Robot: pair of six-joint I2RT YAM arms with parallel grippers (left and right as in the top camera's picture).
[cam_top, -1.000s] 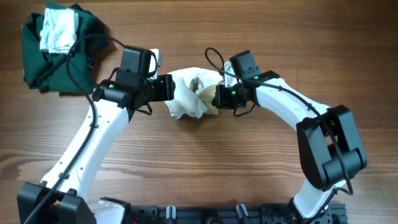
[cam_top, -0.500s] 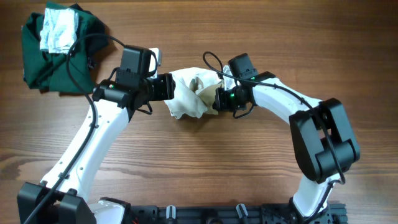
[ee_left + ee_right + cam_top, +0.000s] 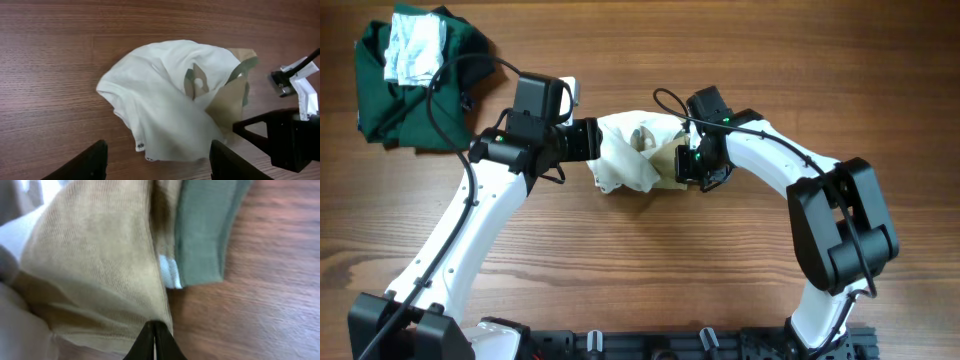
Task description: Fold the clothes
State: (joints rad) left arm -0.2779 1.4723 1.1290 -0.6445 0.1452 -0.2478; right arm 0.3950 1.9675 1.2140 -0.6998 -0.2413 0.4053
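My right end effector point(image 3: 154, 332), shut on the clothes' point(image 3: 625, 155) tan edge, has just pulled it out to the right; my left end effector point(image 3: 157, 161) hangs open, empty.

Through my right wrist camera the clothes point(image 3: 90, 265) run off the top and left edges, so I cannot tell their full shape. My right claw point(image 3: 154, 341) shows only as a dark pinched sliver at the bottom edge. My left claw point(image 3: 157, 162) has its fingers cut off below. From overhead, both claws cover the clothes' side edges.
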